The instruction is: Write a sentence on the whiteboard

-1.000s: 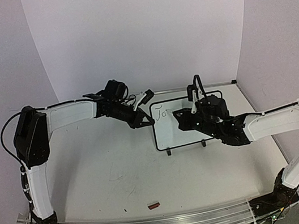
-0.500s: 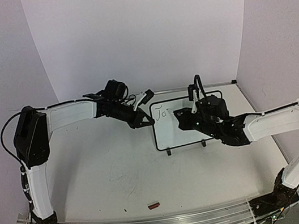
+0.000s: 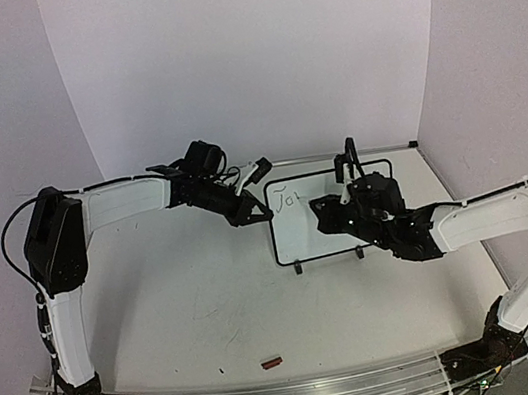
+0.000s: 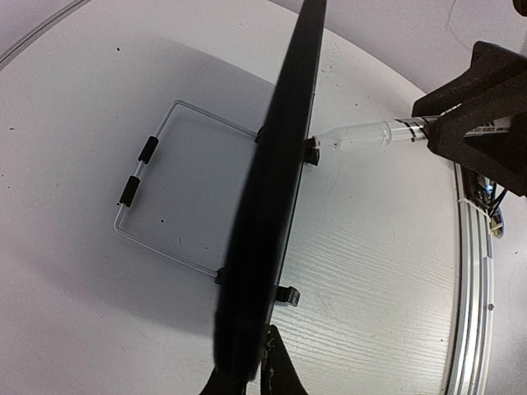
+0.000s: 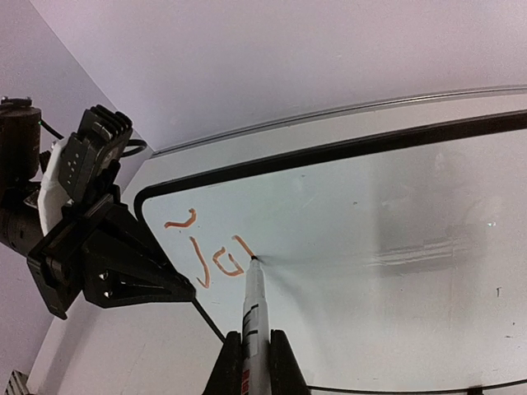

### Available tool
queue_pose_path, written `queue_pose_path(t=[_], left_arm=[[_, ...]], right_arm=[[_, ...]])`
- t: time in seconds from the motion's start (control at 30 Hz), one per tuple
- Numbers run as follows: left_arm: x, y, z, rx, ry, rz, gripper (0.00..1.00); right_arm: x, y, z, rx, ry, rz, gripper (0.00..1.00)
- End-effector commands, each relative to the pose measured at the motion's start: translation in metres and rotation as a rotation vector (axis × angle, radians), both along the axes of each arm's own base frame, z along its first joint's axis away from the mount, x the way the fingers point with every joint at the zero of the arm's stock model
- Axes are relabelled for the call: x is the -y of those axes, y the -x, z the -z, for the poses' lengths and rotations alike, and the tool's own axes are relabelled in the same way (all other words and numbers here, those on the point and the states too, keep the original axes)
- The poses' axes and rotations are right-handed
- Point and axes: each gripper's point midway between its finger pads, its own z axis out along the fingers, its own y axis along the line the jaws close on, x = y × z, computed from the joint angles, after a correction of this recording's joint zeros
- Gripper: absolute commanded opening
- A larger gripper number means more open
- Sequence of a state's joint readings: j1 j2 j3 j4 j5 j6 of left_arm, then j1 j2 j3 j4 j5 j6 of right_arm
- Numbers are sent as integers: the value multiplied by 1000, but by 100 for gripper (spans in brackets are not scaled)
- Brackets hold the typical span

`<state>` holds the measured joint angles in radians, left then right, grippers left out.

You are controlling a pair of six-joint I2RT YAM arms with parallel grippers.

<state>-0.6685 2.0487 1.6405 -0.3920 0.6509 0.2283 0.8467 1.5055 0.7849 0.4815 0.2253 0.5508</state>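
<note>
Two arms meet at one whiteboard (image 3: 296,238), which stands upright on two black feet (image 3: 298,268) at the far middle of the worktop (image 3: 189,291).

The left gripper (image 3: 258,211) is clamped shut on the board's left edge. In its own wrist view the board appears edge-on as a dark blurred bar, so the writing face cannot be seen there.

The right gripper (image 3: 332,211) is closed on one marker (image 5: 251,304), whose tip touches the white face just right of the writing.

The sentence (image 5: 210,251) sits in the board's upper left corner. It shows "Jo", a short tick above, and one further stroke, probably the start of a third letter. The strokes look orange-red in the right wrist view and dark from above.

One wire frame (image 4: 177,247) carrying two black sleeves (image 4: 148,148) lies flat on the worktop behind the board.

One small red-brown scrap (image 3: 270,363) lies near the front edge, well apart from the board, and faint scuff marks cross the surface.

From above, the right arm hides the board's right part. The right wrist view cuts off most of the board's lower edge.
</note>
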Motion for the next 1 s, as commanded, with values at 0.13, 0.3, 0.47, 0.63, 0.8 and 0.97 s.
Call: queue_pose_path(t=[0.13,0.3,0.47,0.63,0.8,0.97], left_arm=[[-8,-8,8,33,-54,-38,0],[-8,-8,9,33,-54,-40,0],[-8,-8,7,35,-54,-41,0],[-8,-8,6,38,-53,-42,0],[-8,-7,5,37,-51,-41,0],[-8,-7,6,35,-53,-41,0]], right_arm=[[13,-3,12,-17,27,61,0],[9,1,4,-4,12,21,0],[9,9,-19,46,-12,-22,0],[16,8,-31,74,-10,5,0],[13,3,-37,86,-7,15,0],[9,-3,-37,83,2,24,0]])
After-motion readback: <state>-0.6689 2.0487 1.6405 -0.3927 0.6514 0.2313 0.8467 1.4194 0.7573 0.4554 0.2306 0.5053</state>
